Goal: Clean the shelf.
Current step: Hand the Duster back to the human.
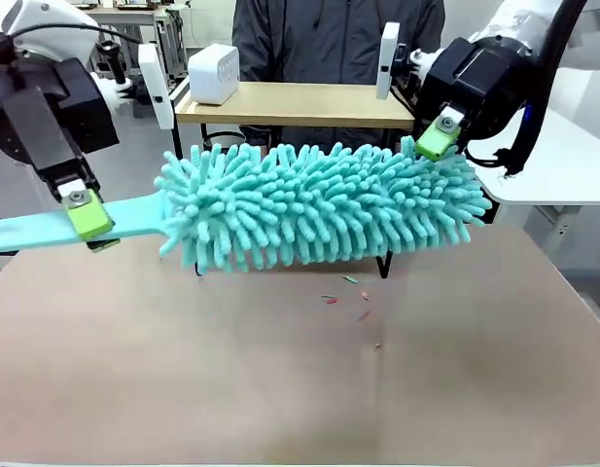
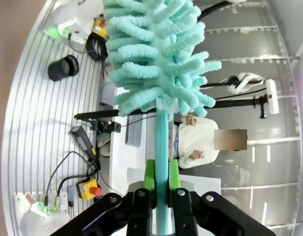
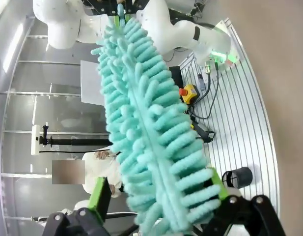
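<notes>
Two grippers were on the job, and between them they had one teal microfibre duster [image 1: 319, 204] lying crosswise above the brown table [image 1: 280, 389]. From my seat, the left gripper [image 1: 86, 216] was clamped hard on the duster's flat teal handle [image 1: 47, 229]; in the left wrist view its green pads [image 2: 150, 174] pressed both sides of that handle [image 2: 162, 147], with no gap showing between pad and plastic, and the fluffy head [image 2: 156, 54] rose straight up ahead of the fingers. The right gripper [image 1: 436, 138] stood with its jaws spread wide at the far end of the head; in the right wrist view the two green pads [image 3: 99, 194] sat well apart on either side of the noodled fringe [image 3: 151, 132], which ran between them. I could not tell whether those pads actually touched the fibres or merely bracketed them. The shelf [image 1: 300, 105] stood behind the duster at the far side of the table, its light wooden top board visible above the teal head, with a white boxy object [image 1: 214, 73] resting on its left part. A person in a dark jacket [image 1: 334, 39] sat just beyond it. Some small coloured scraps [image 1: 353, 297] lay on the table below the duster's middle.
</notes>
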Controlling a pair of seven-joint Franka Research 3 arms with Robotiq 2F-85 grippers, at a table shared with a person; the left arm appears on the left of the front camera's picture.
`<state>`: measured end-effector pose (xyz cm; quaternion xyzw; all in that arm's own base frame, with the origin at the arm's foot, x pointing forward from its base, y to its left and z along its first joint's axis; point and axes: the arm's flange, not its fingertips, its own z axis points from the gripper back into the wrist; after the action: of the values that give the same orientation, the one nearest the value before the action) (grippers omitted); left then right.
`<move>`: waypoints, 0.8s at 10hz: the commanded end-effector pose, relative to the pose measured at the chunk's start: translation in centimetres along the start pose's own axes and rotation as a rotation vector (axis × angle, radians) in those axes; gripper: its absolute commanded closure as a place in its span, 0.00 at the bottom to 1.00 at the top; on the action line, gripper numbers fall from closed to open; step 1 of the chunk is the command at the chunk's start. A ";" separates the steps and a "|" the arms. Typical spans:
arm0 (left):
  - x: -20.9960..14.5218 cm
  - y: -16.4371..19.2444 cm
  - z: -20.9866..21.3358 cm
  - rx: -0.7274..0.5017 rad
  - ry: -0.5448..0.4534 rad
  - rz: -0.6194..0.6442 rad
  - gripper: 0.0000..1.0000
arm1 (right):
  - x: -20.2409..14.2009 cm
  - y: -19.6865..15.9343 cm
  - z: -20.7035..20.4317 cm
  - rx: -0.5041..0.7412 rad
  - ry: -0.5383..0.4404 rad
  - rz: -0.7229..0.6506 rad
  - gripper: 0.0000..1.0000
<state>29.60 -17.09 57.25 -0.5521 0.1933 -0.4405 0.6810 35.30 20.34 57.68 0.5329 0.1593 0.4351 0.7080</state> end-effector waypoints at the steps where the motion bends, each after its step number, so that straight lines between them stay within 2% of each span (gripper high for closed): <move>1: 0.2 0.0 -0.1 -0.041 -0.042 -0.061 0.88 | -0.5 -0.7 0.2 0.003 -0.011 0.021 0.00; 5: 0.3 0.5 -0.2 -0.044 -0.068 -0.010 0.88 | -0.4 -0.8 -0.2 0.038 0.011 0.018 0.00; 6: 0.3 0.5 -0.3 -0.048 -0.062 -0.014 0.88 | -0.6 -0.8 -0.3 0.035 0.031 0.029 0.57; 7: 0.3 0.5 -0.3 -0.049 -0.061 -0.010 0.88 | -0.6 -0.8 -0.3 0.042 0.034 0.027 0.59; 8: 0.3 0.6 -0.3 -0.044 -0.059 -0.002 0.88 | -0.6 -0.8 -0.3 0.040 0.040 0.024 1.00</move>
<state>29.92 -17.13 56.43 -0.5690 0.1892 -0.4308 0.6744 35.37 20.24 57.02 0.5402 0.1743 0.4345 0.6993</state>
